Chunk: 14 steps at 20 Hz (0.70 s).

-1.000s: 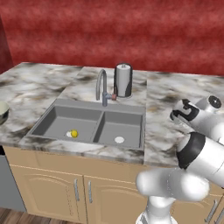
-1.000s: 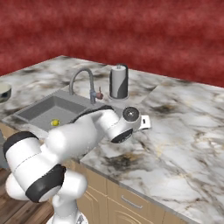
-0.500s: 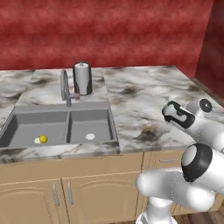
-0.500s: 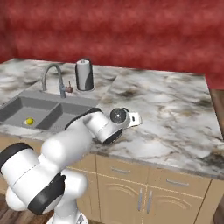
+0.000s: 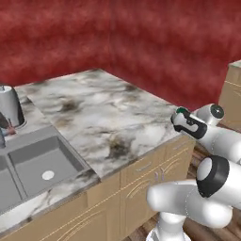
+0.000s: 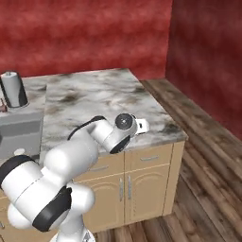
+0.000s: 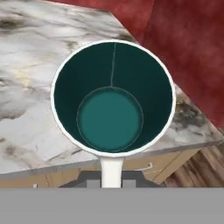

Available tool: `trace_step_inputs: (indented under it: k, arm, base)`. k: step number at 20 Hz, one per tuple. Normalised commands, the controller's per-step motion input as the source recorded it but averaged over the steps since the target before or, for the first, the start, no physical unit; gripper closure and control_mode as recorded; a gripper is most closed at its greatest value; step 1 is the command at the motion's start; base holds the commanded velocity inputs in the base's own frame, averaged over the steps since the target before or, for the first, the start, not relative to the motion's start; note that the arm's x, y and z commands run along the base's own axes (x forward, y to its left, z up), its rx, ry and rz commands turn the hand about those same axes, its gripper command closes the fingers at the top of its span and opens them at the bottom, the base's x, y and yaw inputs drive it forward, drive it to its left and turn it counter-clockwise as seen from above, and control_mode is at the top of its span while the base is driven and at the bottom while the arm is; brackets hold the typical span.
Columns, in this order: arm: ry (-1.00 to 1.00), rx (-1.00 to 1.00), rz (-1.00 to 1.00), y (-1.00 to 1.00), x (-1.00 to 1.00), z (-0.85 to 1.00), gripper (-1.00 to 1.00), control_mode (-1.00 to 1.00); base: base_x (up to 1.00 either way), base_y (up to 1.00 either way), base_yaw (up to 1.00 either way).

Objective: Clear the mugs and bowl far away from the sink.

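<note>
Mug sits clamped by its handle in my gripper, teal inside facing the hand camera, held above the marble counter near its corner edge. Sink lies well apart, at the counter's far left, beside a grey canister.

Desk polished marble; sink matt grey metal; mug smooth, teal inside; cabinets wood.
</note>
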Motion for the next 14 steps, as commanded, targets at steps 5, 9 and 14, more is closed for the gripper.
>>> trace_step_inputs:
  k: [5, 9, 14]
  arm:
    - [0.0, 0.0, 0.0, 0.0, 0.0, 0.0, 1.0, 1.0]
    - [0.0, 0.0, 0.0, 0.0, 0.0, 0.0, 1.0, 1.0]
    - [0.0, 0.0, 0.0, 0.0, 0.0, 0.0, 1.0, 1.0]
  base:
    - [-0.28, 0.38, -0.87]
    - [-0.35, 0.37, -0.9]
    - [-0.07, 0.21, -0.99]
